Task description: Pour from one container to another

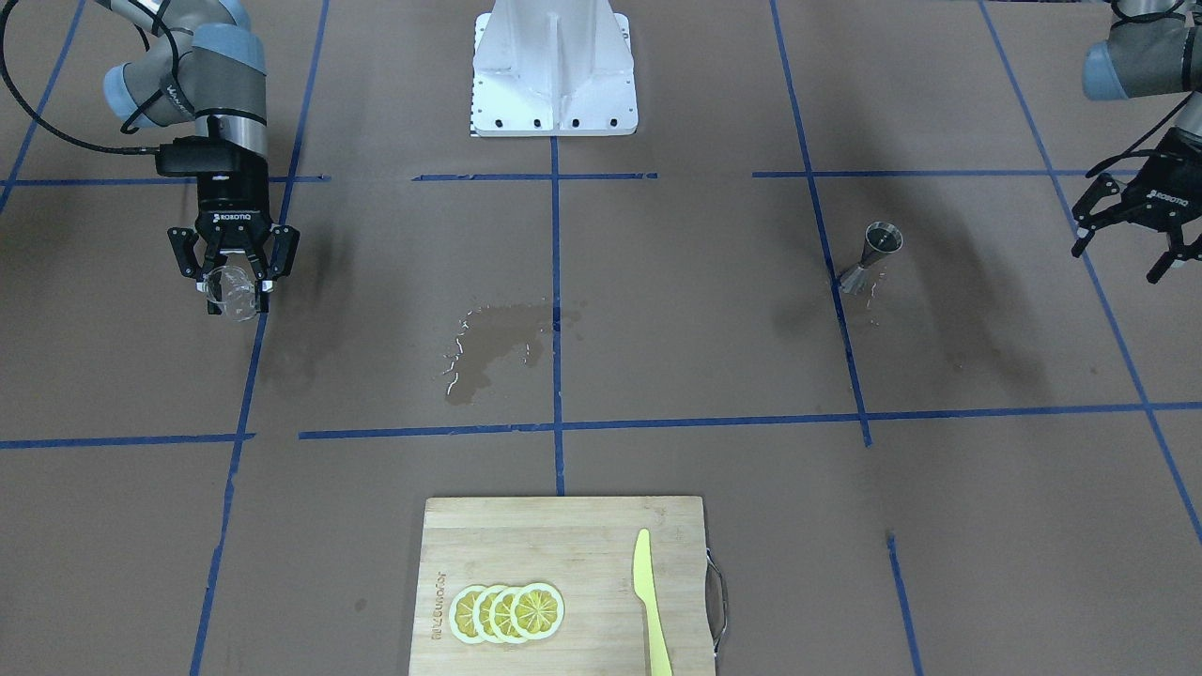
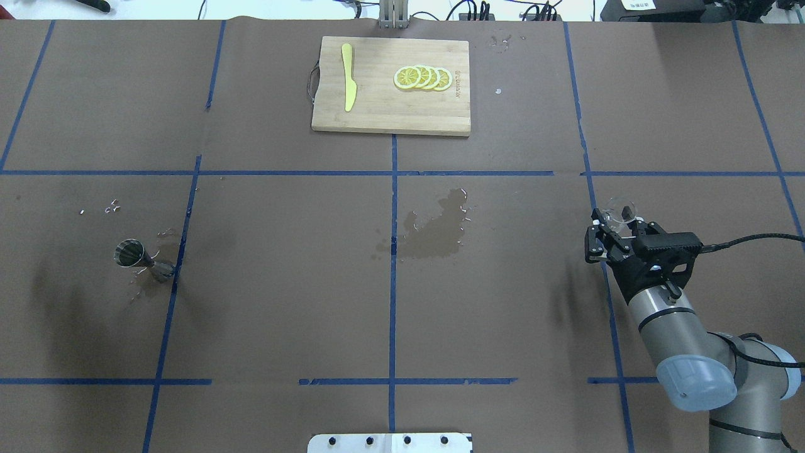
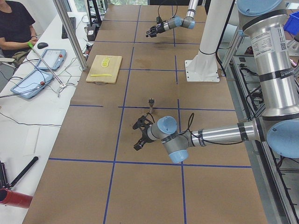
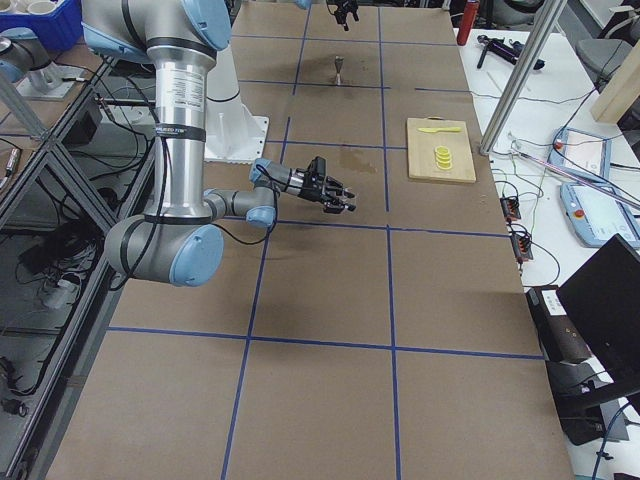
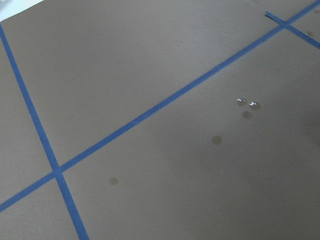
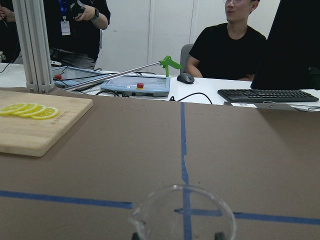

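My right gripper (image 1: 233, 282) is shut on the clear glass cup (image 1: 235, 295), holding it on my right side of the table. The same cup (image 2: 619, 211) pokes out past the gripper (image 2: 611, 228) in the overhead view, and its rim (image 6: 182, 214) fills the bottom of the right wrist view. The grey metal jigger (image 1: 871, 257) stands upright far off on my left side, beside a tape line, seen from above as the jigger (image 2: 141, 258). My left gripper (image 1: 1122, 252) hangs open and empty beside the jigger, a little apart from it.
A wet spill (image 1: 488, 343) darkens the table's middle, with small drops around the jigger. At the far edge, a wooden cutting board (image 1: 563, 535) holds lemon slices (image 1: 507, 612) and a yellow knife (image 1: 650, 601). The white robot base (image 1: 554, 75) stands at the near middle. Operators sit beyond the table.
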